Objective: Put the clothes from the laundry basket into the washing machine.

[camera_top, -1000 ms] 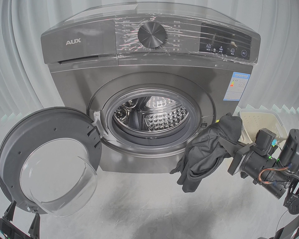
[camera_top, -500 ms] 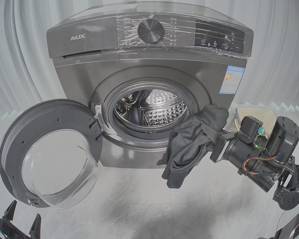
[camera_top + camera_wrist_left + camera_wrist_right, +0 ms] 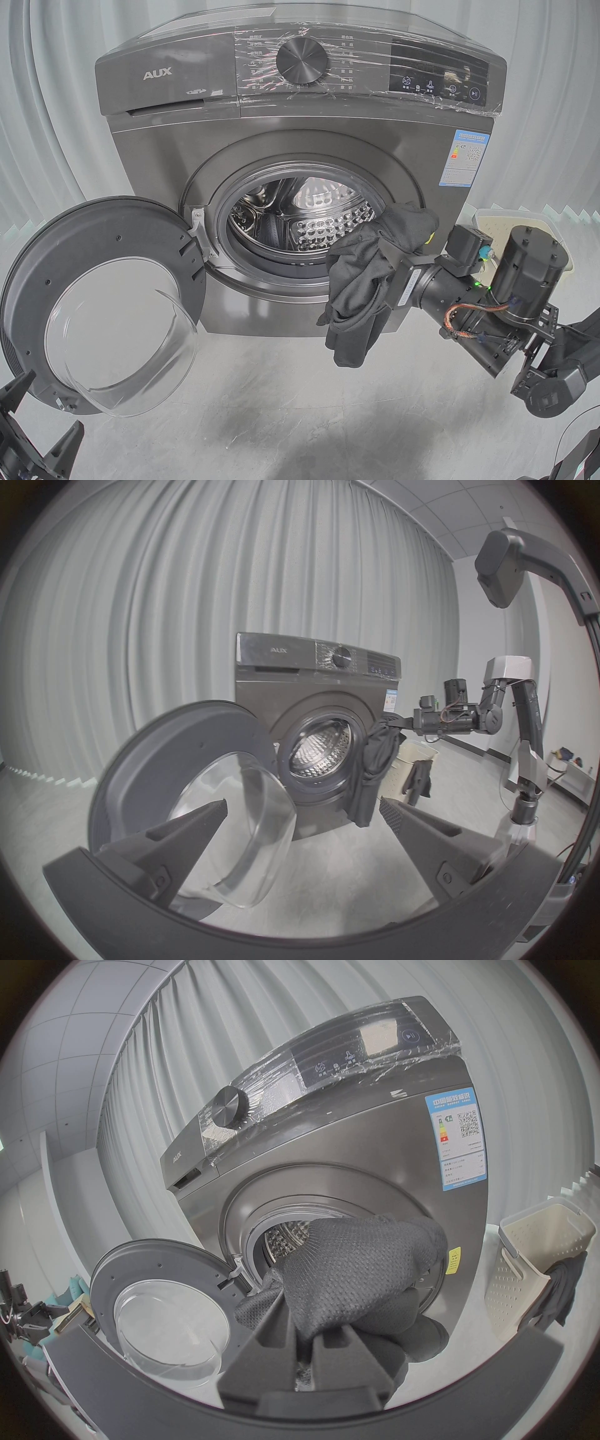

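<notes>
The grey front-loading washing machine [image 3: 300,137] stands with its round door [image 3: 100,300] swung open to the left and its steel drum [image 3: 306,219] exposed. My right gripper [image 3: 392,257] is shut on a dark grey garment [image 3: 359,275] that hangs in front of the right rim of the drum opening. From the right wrist, the garment [image 3: 356,1266] bulges over the gripper [image 3: 306,1341]. The cream laundry basket [image 3: 540,1235] sits right of the machine, with another dark garment [image 3: 559,1294] draped over its rim. My left gripper [image 3: 44,406] is open, low at the left below the door.
Pale curtains run behind the machine. The open door [image 3: 187,774] juts out over the grey floor at the left. In the head view, the right arm partly covers the basket [image 3: 500,219]. Bare floor [image 3: 281,406] lies in front of the machine.
My right gripper has carried the dark garment leftward, from beside the basket to the right rim of the drum opening. The head view shifted a little. The left gripper has risen a little.
</notes>
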`<state>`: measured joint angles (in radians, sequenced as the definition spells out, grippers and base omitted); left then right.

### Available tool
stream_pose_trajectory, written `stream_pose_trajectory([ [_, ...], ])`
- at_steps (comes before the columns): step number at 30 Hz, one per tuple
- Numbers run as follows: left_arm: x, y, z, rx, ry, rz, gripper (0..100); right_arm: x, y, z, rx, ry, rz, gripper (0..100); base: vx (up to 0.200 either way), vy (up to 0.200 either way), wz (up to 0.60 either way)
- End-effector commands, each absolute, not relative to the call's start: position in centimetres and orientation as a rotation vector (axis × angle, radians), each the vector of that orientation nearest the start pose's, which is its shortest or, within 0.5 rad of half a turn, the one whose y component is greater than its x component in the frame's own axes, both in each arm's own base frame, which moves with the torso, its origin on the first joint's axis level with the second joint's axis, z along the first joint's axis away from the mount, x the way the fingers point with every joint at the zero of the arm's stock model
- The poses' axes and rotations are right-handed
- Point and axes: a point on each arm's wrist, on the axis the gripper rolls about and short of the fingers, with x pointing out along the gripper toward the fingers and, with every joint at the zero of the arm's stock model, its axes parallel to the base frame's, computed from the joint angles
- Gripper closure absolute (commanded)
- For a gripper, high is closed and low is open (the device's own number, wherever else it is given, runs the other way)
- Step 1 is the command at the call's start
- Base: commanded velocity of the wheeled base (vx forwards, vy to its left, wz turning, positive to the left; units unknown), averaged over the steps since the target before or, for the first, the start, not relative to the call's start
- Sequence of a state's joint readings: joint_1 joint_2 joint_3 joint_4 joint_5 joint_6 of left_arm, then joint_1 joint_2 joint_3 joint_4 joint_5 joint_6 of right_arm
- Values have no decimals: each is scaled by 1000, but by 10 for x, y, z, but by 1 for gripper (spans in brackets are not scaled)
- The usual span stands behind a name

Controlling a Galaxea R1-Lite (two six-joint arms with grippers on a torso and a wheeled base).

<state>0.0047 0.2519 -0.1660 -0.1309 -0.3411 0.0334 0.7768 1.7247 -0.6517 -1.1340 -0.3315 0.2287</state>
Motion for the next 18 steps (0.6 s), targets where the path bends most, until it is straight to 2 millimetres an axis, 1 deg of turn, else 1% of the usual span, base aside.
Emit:
stream_pose_trajectory([
  [1, 57, -13, 151, 42, 148, -510, 0, 241, 230, 179, 292, -13, 425, 100, 0, 0, 0],
  [3, 70, -17, 153, 45, 153, -550, 0, 244, 234, 181, 301, -24, 428, 100, 0, 0, 0],
  [4, 70, -17, 153, 45, 153, -550, 0, 244, 234, 181, 301, -24, 428, 100, 0, 0, 0],
  [5, 84, -24, 156, 44, 158, -617, 0, 247, 238, 183, 313, -31, 431, 100, 0, 0, 0],
  [8, 100, -36, 154, 48, 183, -705, 0, 247, 245, 185, 330, -36, 448, 100, 0, 0, 0],
  [11, 115, -54, 148, 51, 214, -801, 0, 243, 252, 186, 344, -35, 481, 100, 0, 0, 0],
  [14, 130, -66, 144, 62, 235, -806, 0, 243, 258, 183, 352, -28, 496, 100, 0, 0, 0],
  [18, 148, -85, 138, 60, 238, -852, 0, 239, 266, 183, 355, -27, 522, 100, 0, 0, 0],
])
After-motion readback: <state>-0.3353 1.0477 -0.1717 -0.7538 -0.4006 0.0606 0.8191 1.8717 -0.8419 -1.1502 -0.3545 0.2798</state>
